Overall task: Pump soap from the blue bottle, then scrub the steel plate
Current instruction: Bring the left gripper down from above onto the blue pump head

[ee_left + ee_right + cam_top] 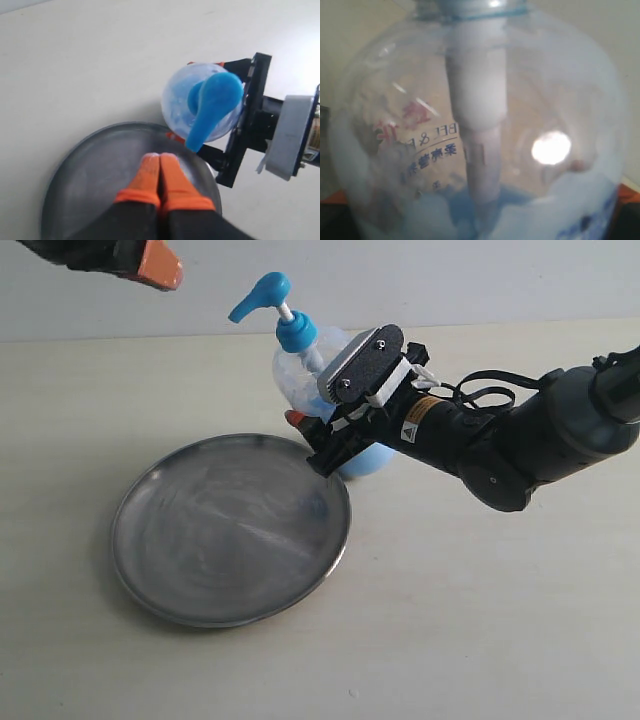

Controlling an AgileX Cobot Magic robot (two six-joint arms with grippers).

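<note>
The blue bottle (300,365) stands at the far rim of the steel plate (200,550), leaning toward it, its blue pump head (262,292) raised and the nozzle out over the rim. My right gripper (318,440) is shut on the middle of the bottle's body. In the right wrist view the clear bottle (480,100) fills the picture, with pale blue soap (560,210) pooled low inside. My left gripper (165,270) hangs high at the upper left, well clear of the pump. The left wrist view shows its orange fingertips (150,170) pressed together, empty, above the plate (90,175), near the pump head (212,107).
Plate and bottle sit on a pale tabletop (480,620). The right arm (520,440) reaches in from the right edge. Faint whitish streaks cross the plate's surface (235,505).
</note>
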